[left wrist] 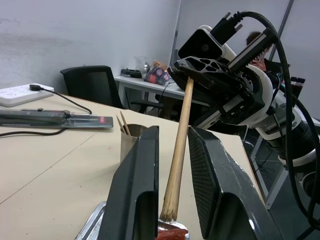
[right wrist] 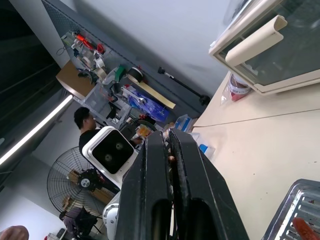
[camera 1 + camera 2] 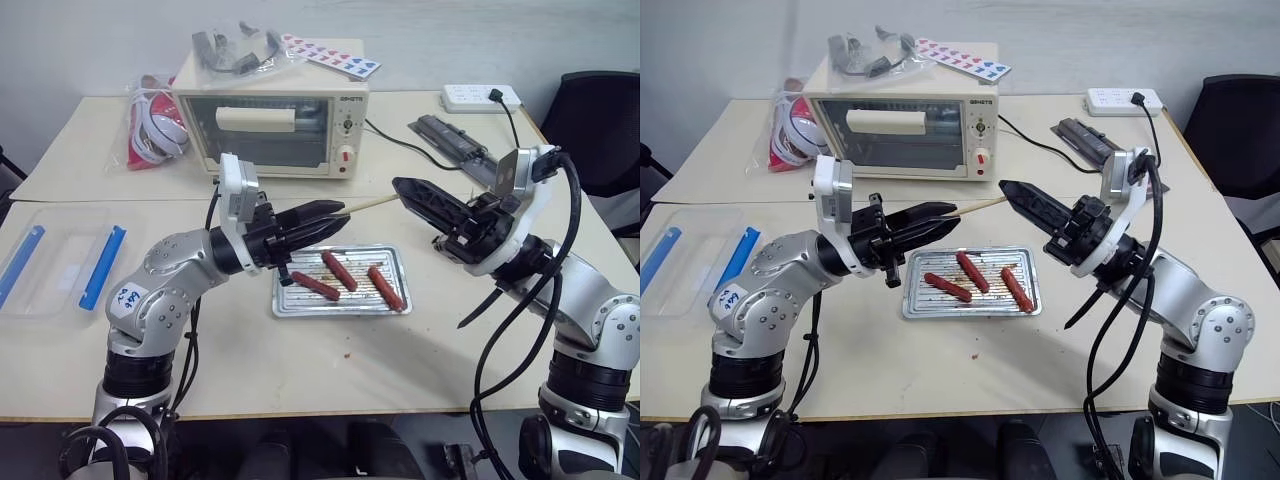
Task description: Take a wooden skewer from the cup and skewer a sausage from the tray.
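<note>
Wooden skewer (image 3: pixel 372 204) spans both grippers above tray (image 3: pixel 341 306): right gripper (image 3: pixel 403 189) clamped on it, left gripper (image 3: pixel 336 218) fingers near-together round it. Left wrist cam adds cup (image 1: pixel 131 141) w/ 2 skewers. 3 sausages (image 3: pixel 338 270) in tray, 6 o'clock of skewer.

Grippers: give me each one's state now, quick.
Left gripper: jaws around the wooden skewer, a gap showing either side.
Right gripper: shut on the wooden skewer.

Head stereo pair overlooks tray (image 3: pixel 340 305); wrist cameras close behind claws, facing each other.
</note>
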Controlling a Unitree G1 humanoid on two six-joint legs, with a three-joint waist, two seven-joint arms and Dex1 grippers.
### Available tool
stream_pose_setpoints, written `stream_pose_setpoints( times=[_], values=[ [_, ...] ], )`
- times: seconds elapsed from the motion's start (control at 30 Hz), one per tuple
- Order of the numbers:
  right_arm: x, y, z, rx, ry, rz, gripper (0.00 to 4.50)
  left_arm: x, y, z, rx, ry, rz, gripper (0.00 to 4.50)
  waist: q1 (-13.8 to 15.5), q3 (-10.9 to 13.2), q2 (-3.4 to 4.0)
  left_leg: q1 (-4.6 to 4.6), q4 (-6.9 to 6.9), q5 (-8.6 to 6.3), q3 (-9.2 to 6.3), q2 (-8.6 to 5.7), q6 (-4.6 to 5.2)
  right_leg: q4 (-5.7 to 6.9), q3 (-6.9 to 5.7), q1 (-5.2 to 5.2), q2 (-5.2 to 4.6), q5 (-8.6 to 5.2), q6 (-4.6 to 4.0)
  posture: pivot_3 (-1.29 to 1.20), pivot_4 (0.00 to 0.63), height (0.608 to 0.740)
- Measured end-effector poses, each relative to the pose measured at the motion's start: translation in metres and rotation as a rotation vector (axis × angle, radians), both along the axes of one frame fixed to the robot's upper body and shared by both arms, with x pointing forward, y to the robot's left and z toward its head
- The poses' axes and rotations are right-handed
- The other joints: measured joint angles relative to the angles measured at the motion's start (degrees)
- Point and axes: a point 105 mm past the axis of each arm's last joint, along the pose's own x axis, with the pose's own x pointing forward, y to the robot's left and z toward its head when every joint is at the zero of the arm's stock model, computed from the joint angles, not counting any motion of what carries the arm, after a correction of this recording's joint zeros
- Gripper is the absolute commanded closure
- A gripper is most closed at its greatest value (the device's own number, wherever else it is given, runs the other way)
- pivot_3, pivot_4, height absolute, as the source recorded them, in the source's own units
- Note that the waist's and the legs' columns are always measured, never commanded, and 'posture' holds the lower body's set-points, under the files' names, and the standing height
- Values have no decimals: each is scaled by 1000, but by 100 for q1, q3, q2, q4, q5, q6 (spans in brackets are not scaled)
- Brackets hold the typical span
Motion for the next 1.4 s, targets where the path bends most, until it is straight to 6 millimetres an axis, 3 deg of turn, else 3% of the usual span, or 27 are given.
stream_pose_setpoints(
  times=[0.07, 0.43, 0.67, 0.7, 0.8, 0.87, 1.0, 1.13, 1.3, 1.4],
  values=[
    [1, -2, 1, 4, 0, -9, 4500, -4, -3, 1, -12, 2, -37, 4471, 0, 0, 0, 0, 0, 0, 0, 0, 0, 0, 0, 0, 0, 0, 0, 0, 150, 740],
    [1, -3, 0, 3, 5, -11, 4500, -4, -3, 0, -7, 4, -40, 4471, 0, 0, 0, 0, 0, 0, 0, 0, 0, -3, 0, 0, 0, 0, 0, 0, 150, 740],
    [1, -7, -12, -59, 44, -36, 2912, 7, 5, -2, 14, 17, 36, 4500, 3, 0, 0, 0, 0, 0, 0, 0, 0, -4, 1, 0, 0, 0, 0, 0, 150, 740],
    [1, -10, -14, -101, 47, -50, 2704, 9, 7, -3, 23, 19, 48, 4500, 4, 1, 2, 0, -1, 0, 0, 0, 1, -5, 1, 0, 0, 0, 0, 0, 150, 740],
    [3, -18, -22, -306, 53, -105, 2704, 10, 15, -4, 53, 15, 75, 4500, 6, 4, 4, -1, -2, -1, 1, 0, 1, -19, 2, 0, -1, 0, 0, 0, 150, 740],
    [13, -32, -29, -479, 51, -216, 2704, 12, 34, -7, 91, 27, 135, 4500, -16, 5, 4, 2, -7, -1, 2, 4, 0, -24, 3, -1, 2, 0, -1, 0, 150, 740],
    [31, -49, -60, -739, 88, -344, 2704, 8, 57, -16, 141, 63, 207, 4500, -6, 8, 6, 2, -10, 0, 2, 5, 0, -25, 3, -1, 2, -1, -2, 0, 150, 740],
    [32, -42, -81, -930, 19, -362, 2218, -3, 67, -35, 185, 132, 232, 4500, 10, 10, 5, -3, -10, -1, 1, 4, 1, -30, 3, -2, 0, -1, -1, 0, 150, 740],
    [19, -20, -107, -1194, -167, -320, 986, -21, 70, -40, 247, 138, 231, 4500, 42, 12, 2, -3, -8, -2, -7, 2, -1, -32, -2, 0, -1, -1, -2, 0, 150, 740],
    [20, -20, -116, -1264, -202, -335, 986, -23, 69, -39, 259, 133, 229, 4500, 43, 12, 1, -2, -7, -1, -6, -3, -2, -31, -1, 0, -4, -1, -2, 0, 150, 740]
  ],
)
